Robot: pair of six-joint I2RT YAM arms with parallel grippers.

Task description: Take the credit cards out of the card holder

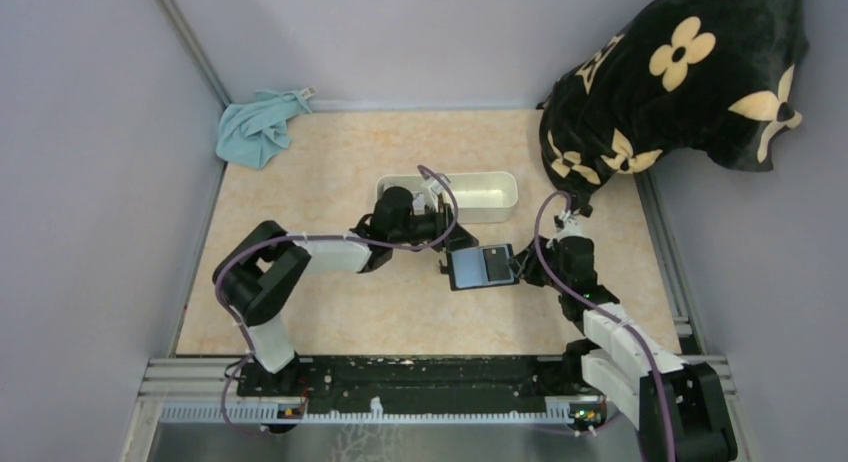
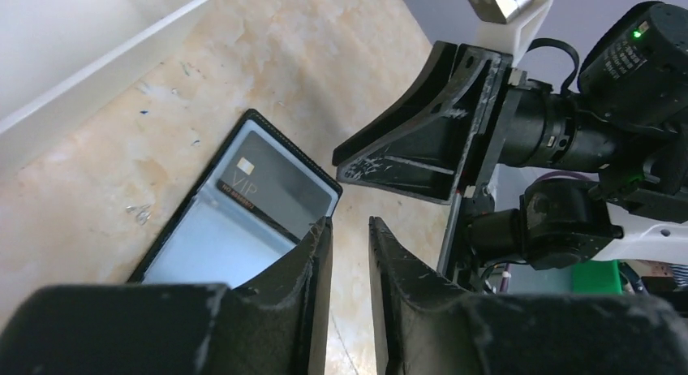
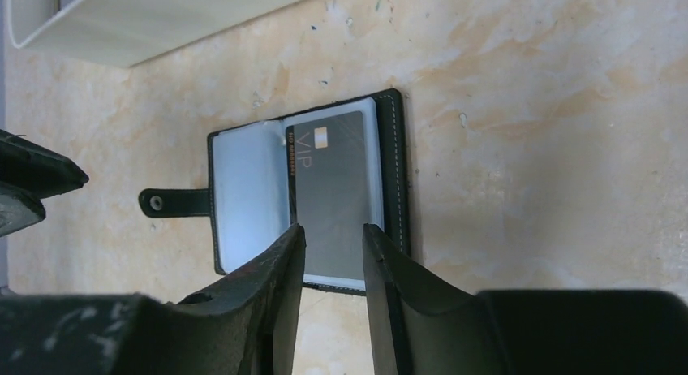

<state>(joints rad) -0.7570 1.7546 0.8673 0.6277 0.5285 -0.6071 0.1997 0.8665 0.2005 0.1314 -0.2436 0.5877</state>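
Table: beige marbled top (image 1: 330, 312) between grey walls, with a white tray (image 1: 497, 187) at the far side, apart from the work.
Holder: the holder (image 1: 482, 266) lies open and flat at mid-table, between my two grippers. Its strap (image 3: 170, 202) sticks out on the side away from the card.
Card: one grey card (image 3: 337, 188) marked VIP sits in the page nearer my right arm. The other page looks empty. I cannot tell whether more cards lie beneath.
Key relation: the card's long axis runs near-to-far on the table. In my right wrist view it points into the gap of my right gripper (image 3: 333, 282), with its near short edge under the tips. The right is the nearer hand.
Right jaws: parted a little, with nothing between them. I cannot tell whether the tips touch the holder.
Left gripper (image 2: 349, 290): beside the empty page's corner, jaws a narrow slit apart, holding nothing.
Left arm: elbow folded out left, forearm running right, wrist just this side of the tray.
Right arm: reaching forward and left from its base, wrist tipped down at the holder's right side.
Judgement: I would pin the empty page with the left and draw the card along its length with the right. The card lies flat, so catching its edge looks like the hard part.
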